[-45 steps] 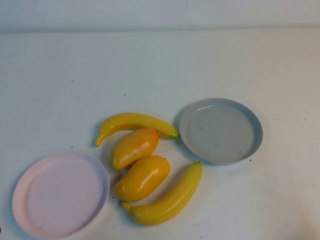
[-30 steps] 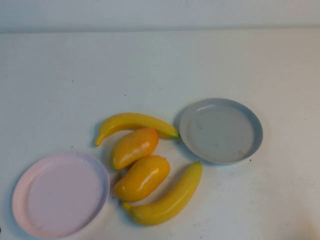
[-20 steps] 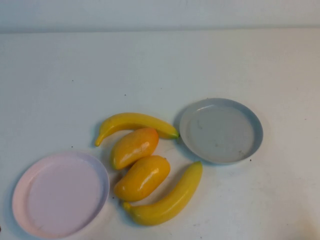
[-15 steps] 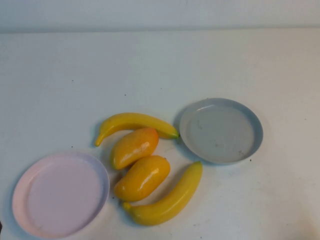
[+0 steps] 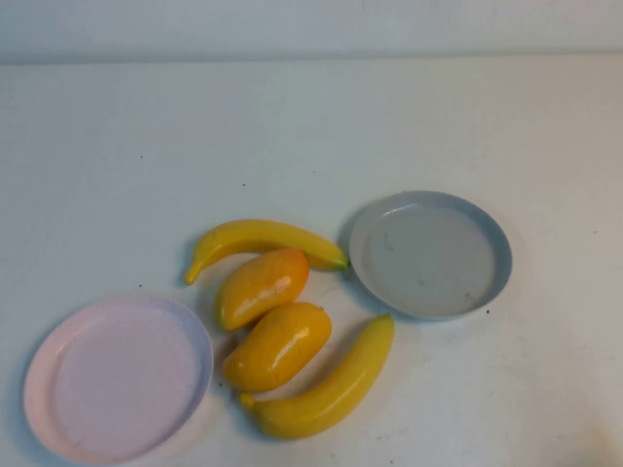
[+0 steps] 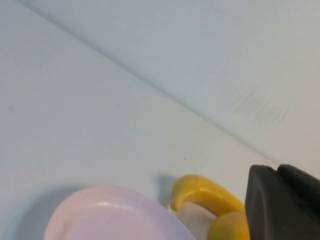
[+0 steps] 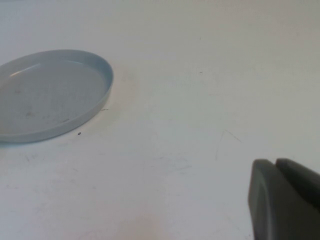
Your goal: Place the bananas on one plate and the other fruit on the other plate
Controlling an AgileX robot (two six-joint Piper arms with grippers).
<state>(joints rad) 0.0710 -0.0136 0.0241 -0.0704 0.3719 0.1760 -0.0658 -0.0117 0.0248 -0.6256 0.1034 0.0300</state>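
Note:
Two yellow bananas lie on the white table, one [image 5: 258, 238] behind the mangoes and one [image 5: 331, 384] in front of them. Two orange-yellow mango-like fruits [image 5: 261, 285] [image 5: 277, 343] lie between them. The pale pink plate [image 5: 117, 379] sits empty at the front left. The grey-blue plate [image 5: 428, 253] sits empty to the right. Neither gripper shows in the high view. My left gripper [image 6: 276, 168] is shut and empty, near the pink plate [image 6: 115, 215], a banana [image 6: 205, 192] and a mango [image 6: 230, 227]. My right gripper [image 7: 275, 161] is shut and empty, beside the grey-blue plate [image 7: 50, 95].
The white table [image 5: 311, 126] runs back to a pale wall. A few dark specks lie near the grey-blue plate. The fruits lie close together, touching or nearly touching each other.
The fruits and plates have not moved. A dark bit at the lower left edge of the high view no longer shows.

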